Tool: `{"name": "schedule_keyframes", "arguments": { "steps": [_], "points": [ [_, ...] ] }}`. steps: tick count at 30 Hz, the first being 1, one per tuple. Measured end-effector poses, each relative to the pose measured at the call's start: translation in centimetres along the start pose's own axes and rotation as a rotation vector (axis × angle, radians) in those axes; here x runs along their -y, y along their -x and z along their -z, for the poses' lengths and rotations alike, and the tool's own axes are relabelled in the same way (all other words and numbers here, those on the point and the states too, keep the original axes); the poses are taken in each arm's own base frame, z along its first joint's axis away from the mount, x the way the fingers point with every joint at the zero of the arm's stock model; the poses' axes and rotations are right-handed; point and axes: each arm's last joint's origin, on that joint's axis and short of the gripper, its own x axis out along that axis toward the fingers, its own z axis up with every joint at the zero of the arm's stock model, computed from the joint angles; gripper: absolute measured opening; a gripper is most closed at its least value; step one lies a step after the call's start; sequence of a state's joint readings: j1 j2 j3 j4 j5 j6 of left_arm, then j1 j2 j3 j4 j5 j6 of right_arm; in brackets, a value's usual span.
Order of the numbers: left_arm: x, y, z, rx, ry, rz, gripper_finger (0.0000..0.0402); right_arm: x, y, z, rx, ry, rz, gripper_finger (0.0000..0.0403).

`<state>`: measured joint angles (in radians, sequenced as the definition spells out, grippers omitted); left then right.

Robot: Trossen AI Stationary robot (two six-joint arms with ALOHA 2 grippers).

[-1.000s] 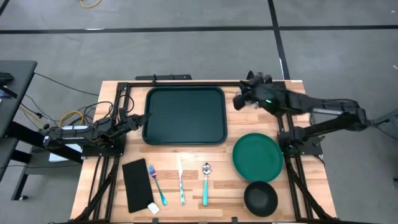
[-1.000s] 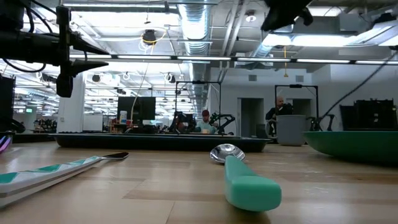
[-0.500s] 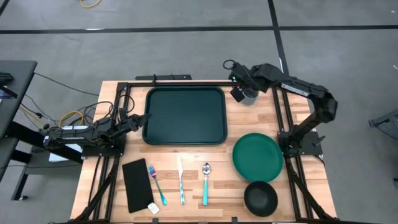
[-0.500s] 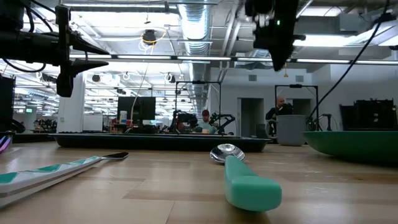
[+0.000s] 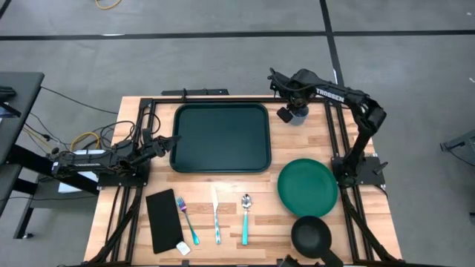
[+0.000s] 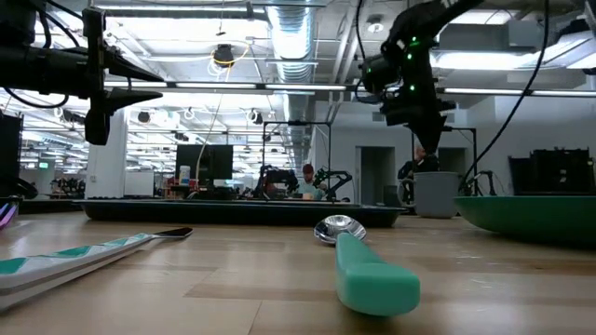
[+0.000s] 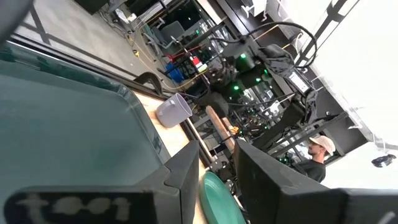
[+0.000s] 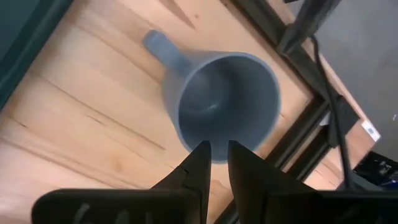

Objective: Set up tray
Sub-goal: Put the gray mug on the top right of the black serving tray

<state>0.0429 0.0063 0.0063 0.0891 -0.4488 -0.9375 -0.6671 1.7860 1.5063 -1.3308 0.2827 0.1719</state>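
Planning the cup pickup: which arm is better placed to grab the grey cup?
Right. The right gripper hovers directly over the grey cup, fingers nearly closed above it, while the left gripper sits across the tray.

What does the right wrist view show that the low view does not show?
Only the right wrist view shows the inside of the grey cup with its handle, seen from above, with the right gripper hanging over its rim, fingers a narrow gap apart. Only the low view shows the spoon, the knife, the green plate, people in the room behind, and the tray as a thin dark edge. Both show the cup, the wooden table and part of the right arm.
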Motion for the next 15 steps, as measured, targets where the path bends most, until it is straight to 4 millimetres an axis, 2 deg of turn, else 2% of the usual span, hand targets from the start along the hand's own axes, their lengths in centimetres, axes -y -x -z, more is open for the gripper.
{"name": "schedule_keyframes", "arguments": {
  "steps": [6, 15],
  "points": [
    [0.00, 0.00, 0.01, -0.002, 0.000, 0.001, 0.0092, -0.13, -0.74, -0.64, -0.003, 0.057, -0.074, 0.0067],
    [0.00, 0.00, 0.01, -0.002, 0.000, 0.001, 0.0092, -0.68, 0.10, -0.33, 0.035, 0.085, -0.081, 0.0159]
  ]
}}
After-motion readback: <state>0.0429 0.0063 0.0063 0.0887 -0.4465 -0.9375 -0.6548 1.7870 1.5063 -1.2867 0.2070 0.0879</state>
